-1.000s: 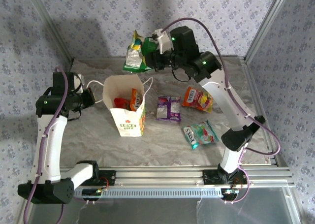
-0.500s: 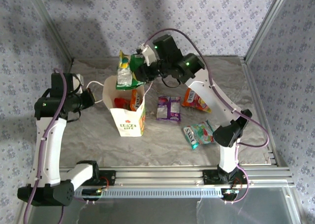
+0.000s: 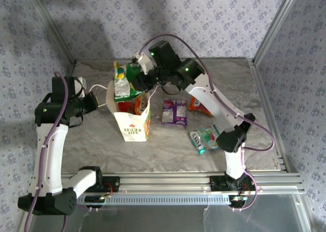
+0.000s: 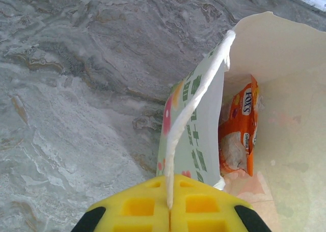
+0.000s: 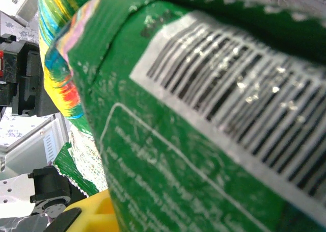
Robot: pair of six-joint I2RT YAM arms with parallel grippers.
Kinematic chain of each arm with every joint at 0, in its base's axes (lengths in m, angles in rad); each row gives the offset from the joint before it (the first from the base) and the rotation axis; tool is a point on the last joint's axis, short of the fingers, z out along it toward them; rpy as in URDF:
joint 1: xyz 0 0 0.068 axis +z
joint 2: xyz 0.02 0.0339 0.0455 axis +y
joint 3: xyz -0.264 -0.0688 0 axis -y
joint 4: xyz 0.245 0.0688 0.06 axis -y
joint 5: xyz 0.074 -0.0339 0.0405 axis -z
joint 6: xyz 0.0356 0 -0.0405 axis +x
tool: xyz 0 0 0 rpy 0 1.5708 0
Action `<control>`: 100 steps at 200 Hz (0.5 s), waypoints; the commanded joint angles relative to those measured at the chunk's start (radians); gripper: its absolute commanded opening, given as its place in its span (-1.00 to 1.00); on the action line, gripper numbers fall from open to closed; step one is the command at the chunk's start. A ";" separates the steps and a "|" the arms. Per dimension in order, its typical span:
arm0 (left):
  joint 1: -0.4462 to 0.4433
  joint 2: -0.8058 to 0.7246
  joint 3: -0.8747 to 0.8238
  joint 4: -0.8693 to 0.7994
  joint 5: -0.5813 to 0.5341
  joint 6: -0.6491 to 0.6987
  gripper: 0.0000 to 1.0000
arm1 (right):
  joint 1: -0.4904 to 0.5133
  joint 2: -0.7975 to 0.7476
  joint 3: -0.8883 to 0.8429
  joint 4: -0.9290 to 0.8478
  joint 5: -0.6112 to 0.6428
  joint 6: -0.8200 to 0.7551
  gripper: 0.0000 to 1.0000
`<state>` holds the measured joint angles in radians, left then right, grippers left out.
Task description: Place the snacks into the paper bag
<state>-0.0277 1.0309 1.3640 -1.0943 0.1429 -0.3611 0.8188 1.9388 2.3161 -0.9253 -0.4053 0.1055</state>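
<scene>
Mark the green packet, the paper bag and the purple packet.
green packet [image 3: 122,84], top external view, on its pale middle panel, above the bag mouth.
paper bag [image 3: 133,126], top external view, on the printed front wall.
purple packet [image 3: 174,112], top external view, on the centre of its face.

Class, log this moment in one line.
left gripper: shut on paper bag handle; right gripper: shut on green packet at bag mouth; on table: purple packet, orange-yellow packet, teal packet

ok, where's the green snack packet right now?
Top view, left of centre: the green packet hangs from the right end effector over the open mouth of the paper bag, whose left handle the left end effector pinches.
</scene>
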 commanded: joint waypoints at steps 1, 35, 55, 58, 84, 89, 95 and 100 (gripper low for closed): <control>0.007 -0.023 -0.008 0.022 0.011 0.000 -0.87 | 0.015 0.023 0.043 0.018 -0.013 0.012 -0.74; 0.008 -0.026 -0.005 0.018 0.011 0.004 -0.87 | 0.020 0.055 0.048 0.018 0.020 0.035 -0.73; 0.007 -0.026 -0.003 0.017 0.012 0.007 -0.88 | 0.021 0.070 0.050 0.015 0.046 0.049 -0.73; 0.008 -0.028 -0.004 0.017 0.013 0.007 -0.87 | 0.021 0.071 0.052 0.015 0.048 0.052 -0.72; 0.007 -0.029 -0.006 0.016 0.012 0.009 -0.87 | 0.020 0.088 0.064 -0.004 0.058 0.071 -0.70; 0.007 -0.028 -0.006 0.016 0.011 0.010 -0.87 | 0.020 0.091 0.065 -0.009 0.061 0.074 -0.69; 0.008 -0.028 -0.004 0.016 0.011 0.010 -0.87 | 0.022 0.094 0.065 -0.014 0.063 0.075 -0.68; 0.008 -0.028 -0.004 0.014 0.012 0.010 -0.87 | 0.022 0.095 0.065 -0.020 0.065 0.077 -0.67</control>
<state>-0.0277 1.0210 1.3640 -1.0943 0.1429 -0.3603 0.8356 2.0304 2.3291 -0.9321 -0.3553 0.1532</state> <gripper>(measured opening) 0.064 0.196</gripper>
